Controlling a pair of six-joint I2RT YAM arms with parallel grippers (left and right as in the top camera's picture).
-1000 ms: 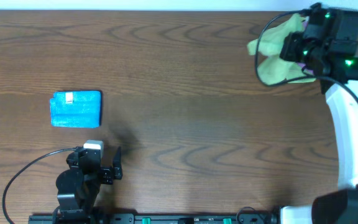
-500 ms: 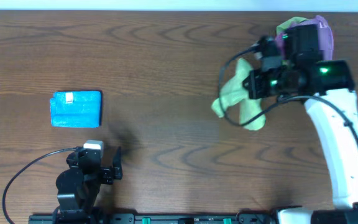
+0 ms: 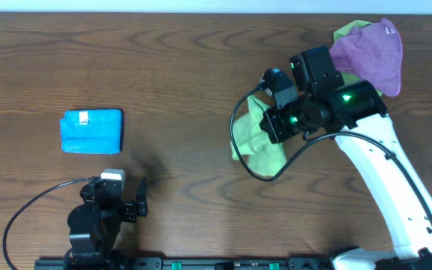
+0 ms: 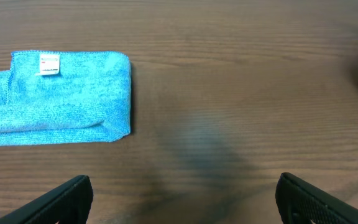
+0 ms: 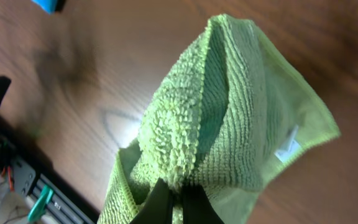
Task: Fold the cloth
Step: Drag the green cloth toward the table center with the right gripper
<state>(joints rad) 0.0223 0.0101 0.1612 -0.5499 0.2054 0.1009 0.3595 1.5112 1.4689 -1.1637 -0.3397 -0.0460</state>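
My right gripper (image 3: 270, 126) is shut on a bunched light green cloth (image 3: 255, 139) and holds it above the table, right of centre. In the right wrist view the green cloth (image 5: 229, 124) hangs from the pinched fingers (image 5: 179, 199); a white tag shows on it. My left gripper (image 3: 122, 201) is open and empty at the near left edge; its fingertips frame the left wrist view (image 4: 179, 199).
A folded blue cloth (image 3: 91, 130) lies at the left, also seen in the left wrist view (image 4: 58, 96). A purple cloth (image 3: 367, 54) lies on another green cloth (image 3: 346, 31) at the far right corner.
My right arm has carried the green cloth from the far right corner leftward and toward the table centre, uncovering the purple cloth. The left arm has not moved.
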